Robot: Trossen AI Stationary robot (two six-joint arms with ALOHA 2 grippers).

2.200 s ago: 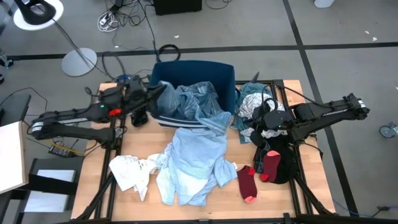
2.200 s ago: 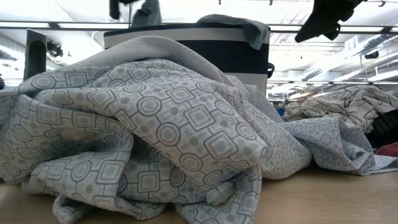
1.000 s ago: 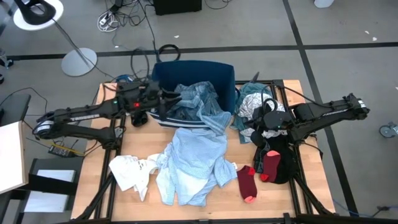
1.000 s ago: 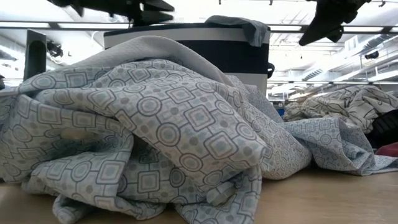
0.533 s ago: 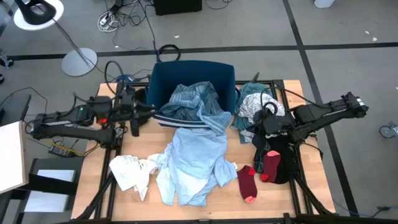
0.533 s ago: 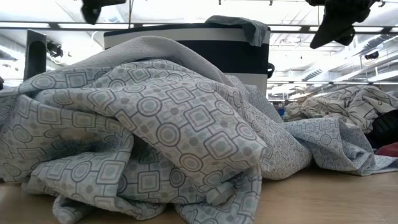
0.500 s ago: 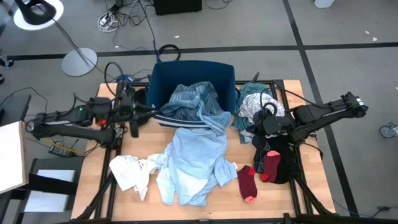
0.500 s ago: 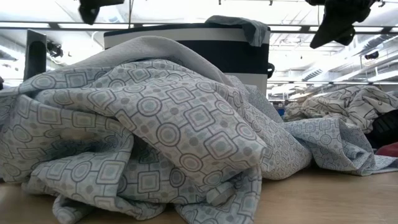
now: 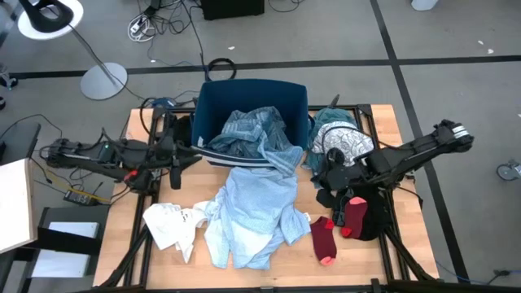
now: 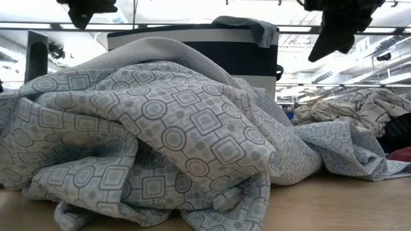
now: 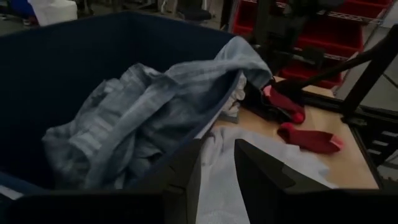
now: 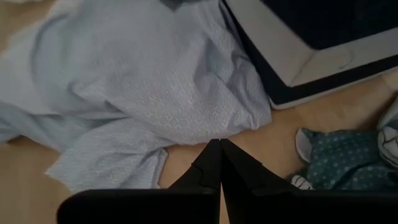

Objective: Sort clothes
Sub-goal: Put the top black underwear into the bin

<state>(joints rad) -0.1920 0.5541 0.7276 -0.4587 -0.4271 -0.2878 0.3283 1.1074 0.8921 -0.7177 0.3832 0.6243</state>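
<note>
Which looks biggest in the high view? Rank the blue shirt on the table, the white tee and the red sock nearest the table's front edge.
1. blue shirt, by far the widest spread.
2. white tee, crumpled beside it.
3. red sock, smallest.
The camera looks straight down, so nearness hardly skews this.

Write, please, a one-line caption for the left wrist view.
Left gripper, fingers slightly apart, faces the navy bin holding a blue shirt; red socks lie beyond.

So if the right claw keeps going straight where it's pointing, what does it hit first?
Most likely the light blue shirt. The right claw, shut and empty, hangs above bare table just short of the shirt's edge. Depth is unclear, so it may touch wood first.
</note>
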